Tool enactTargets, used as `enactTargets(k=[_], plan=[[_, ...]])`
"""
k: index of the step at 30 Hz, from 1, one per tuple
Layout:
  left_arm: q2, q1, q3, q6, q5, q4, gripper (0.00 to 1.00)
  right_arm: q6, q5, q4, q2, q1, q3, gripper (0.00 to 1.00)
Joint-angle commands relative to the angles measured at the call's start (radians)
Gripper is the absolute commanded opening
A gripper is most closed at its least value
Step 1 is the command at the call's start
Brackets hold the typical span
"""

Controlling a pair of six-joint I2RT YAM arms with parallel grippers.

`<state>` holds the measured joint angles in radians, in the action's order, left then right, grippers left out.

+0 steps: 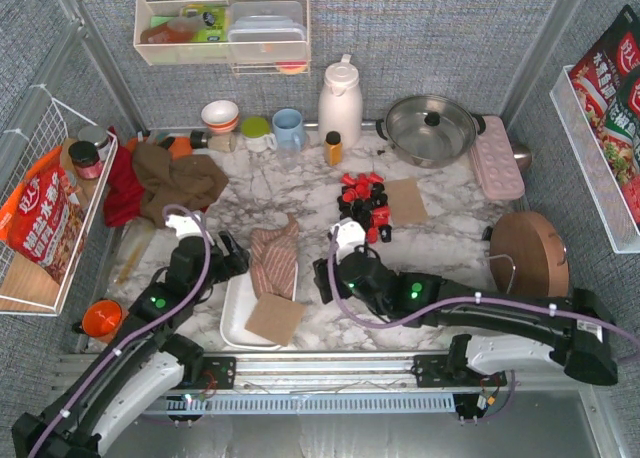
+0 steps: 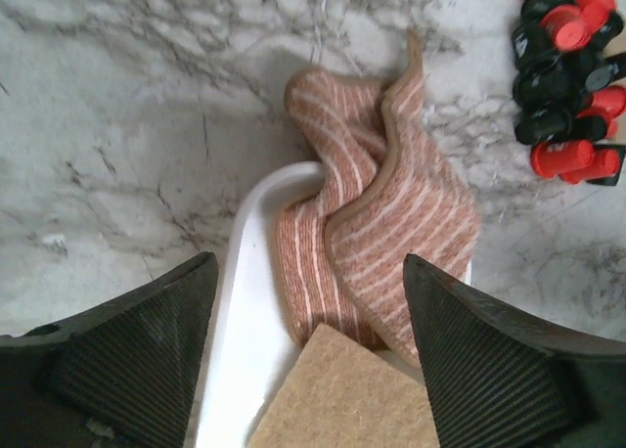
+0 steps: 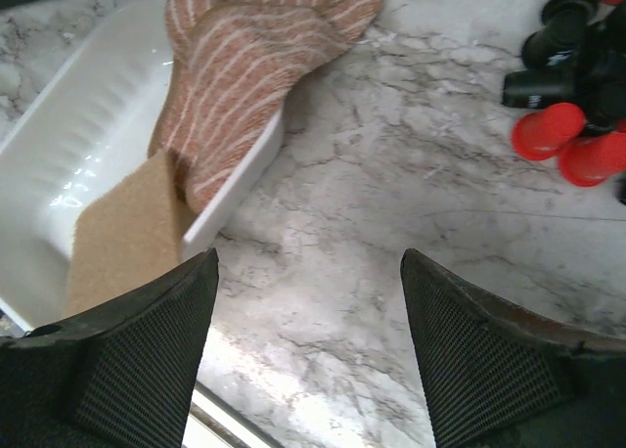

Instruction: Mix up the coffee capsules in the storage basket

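Note:
The coffee capsules [image 1: 364, 202], red and black, lie in a loose heap on the marble top right of centre; they also show as capsules [image 2: 568, 76] and capsules [image 3: 572, 106] at the upper right of each wrist view. The white storage basket [image 1: 236, 316] sits at the near edge. It holds a striped pink cloth [image 1: 274, 259] and a tan square pad [image 1: 275, 319], and I see no capsules in it. My left gripper [image 1: 228, 255] hovers open over the basket's [image 2: 246, 311] far end. My right gripper [image 1: 327, 265] is open over bare marble between basket [image 3: 59, 145] and capsules.
A second tan pad [image 1: 405, 200] lies right of the capsules. Behind them stand a small orange bottle [image 1: 333, 148], white thermos [image 1: 340, 103], steel pot [image 1: 430, 128], cups [image 1: 288, 128] and a pink tray [image 1: 497, 158]. A round wooden board [image 1: 530, 253] is at right, brown cloths [image 1: 180, 178] at left.

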<state>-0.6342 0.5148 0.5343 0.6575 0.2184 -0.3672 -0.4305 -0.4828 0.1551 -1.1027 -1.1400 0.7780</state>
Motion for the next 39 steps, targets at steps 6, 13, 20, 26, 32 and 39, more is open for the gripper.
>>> enactTargets(k=[6, 13, 20, 26, 32, 39], plan=[[-0.009, 0.172, -0.087, 0.164, 0.100, 0.038, 0.78, -0.171, -0.064, -0.071, -0.128, -0.108, 0.028, 0.77], [-0.097, 0.338, -0.104, 0.209, 0.134, 0.065, 0.74, -0.281, -0.071, -0.100, -0.197, -0.144, 0.005, 0.73], [-0.174, 0.480, -0.128, 0.297, 0.203, 0.061, 0.67, -0.349, -0.051, -0.156, -0.255, -0.152, -0.007, 0.69], [-0.188, 0.532, -0.164, 0.342, 0.203, 0.099, 0.62, -0.378, -0.025, -0.190, -0.290, -0.168, 0.003, 0.67], [-0.195, 0.563, -0.186, 0.374, 0.216, 0.113, 0.61, -0.412, -0.025, -0.212, -0.315, -0.189, 0.005, 0.64], [-0.176, 0.575, -0.212, 0.393, 0.224, 0.135, 0.60, -0.452, -0.022, -0.210, -0.339, -0.192, 0.015, 0.56]])
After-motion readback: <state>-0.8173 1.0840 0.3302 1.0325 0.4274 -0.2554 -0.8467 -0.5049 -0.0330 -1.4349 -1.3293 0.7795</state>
